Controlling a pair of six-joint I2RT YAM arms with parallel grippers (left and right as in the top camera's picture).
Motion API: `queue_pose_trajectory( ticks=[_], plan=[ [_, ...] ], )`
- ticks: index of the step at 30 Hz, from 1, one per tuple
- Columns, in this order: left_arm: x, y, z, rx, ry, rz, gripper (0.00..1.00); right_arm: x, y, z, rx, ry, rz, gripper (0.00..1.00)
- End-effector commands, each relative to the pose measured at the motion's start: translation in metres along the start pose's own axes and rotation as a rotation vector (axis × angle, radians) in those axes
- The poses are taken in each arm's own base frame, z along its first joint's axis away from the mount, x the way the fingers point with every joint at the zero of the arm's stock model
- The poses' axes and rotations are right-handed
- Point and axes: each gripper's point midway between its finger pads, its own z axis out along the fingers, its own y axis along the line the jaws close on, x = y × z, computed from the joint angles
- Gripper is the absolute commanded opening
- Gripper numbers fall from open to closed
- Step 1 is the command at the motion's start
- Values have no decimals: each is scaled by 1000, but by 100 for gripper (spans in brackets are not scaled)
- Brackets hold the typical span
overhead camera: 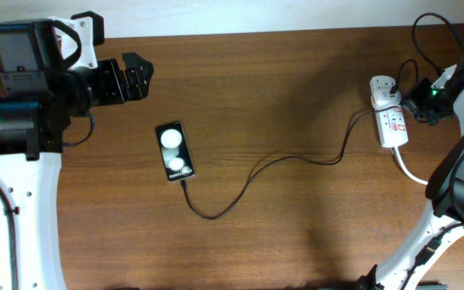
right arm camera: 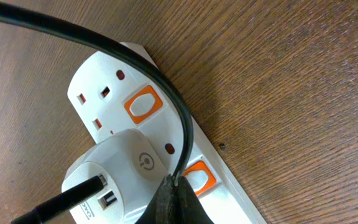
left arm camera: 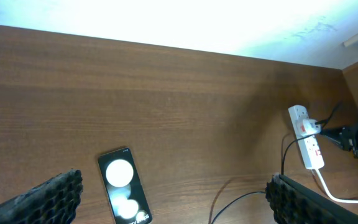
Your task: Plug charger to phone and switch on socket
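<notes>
The phone [overhead camera: 175,151] lies flat left of centre, glossy face up; it also shows in the left wrist view [left arm camera: 124,193]. The charger cable [overhead camera: 264,169] runs from the phone's near short end to the white adapter [overhead camera: 384,91] on the socket [overhead camera: 392,121]. My left gripper [overhead camera: 138,76] is open and empty, up and left of the phone. My right gripper [right arm camera: 178,190] is shut, its tip pinching the charger cable near the orange switch [right arm camera: 199,176] beside the adapter [right arm camera: 126,171]. A second orange switch [right arm camera: 143,104] sits further along the strip.
The socket's thick white cord [overhead camera: 410,171] curves off toward the right arm's base. The black charger cable crosses over the strip in the right wrist view. The table's far edge meets a pale wall [left arm camera: 197,25].
</notes>
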Motion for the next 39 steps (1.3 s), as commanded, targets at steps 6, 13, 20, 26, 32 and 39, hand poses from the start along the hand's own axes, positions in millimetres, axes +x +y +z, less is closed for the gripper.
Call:
queue_pose_trajectory(
  ticks=[6, 13, 20, 26, 32, 39],
  plan=[
    [-5, -2, -6, 5, -19, 15, 99, -1, -1, 5, 30, -6, 26, 4],
    [-5, -2, -6, 5, -19, 15, 99, 2, -8, 22, 31, 15, 35, 4],
    [-5, -2, -6, 5, -19, 15, 99, 11, 1, 25, 25, 39, 11, 4],
    [-5, -2, -6, 5, -19, 15, 99, 30, 9, 33, 34, 92, 3, 4],
    [-5, -2, -6, 5, -19, 15, 99, 51, 5, 44, 52, 139, 11, 4],
    [-5, -2, -6, 5, -19, 15, 99, 70, 14, 49, 71, 186, -10, 4]
  ],
)
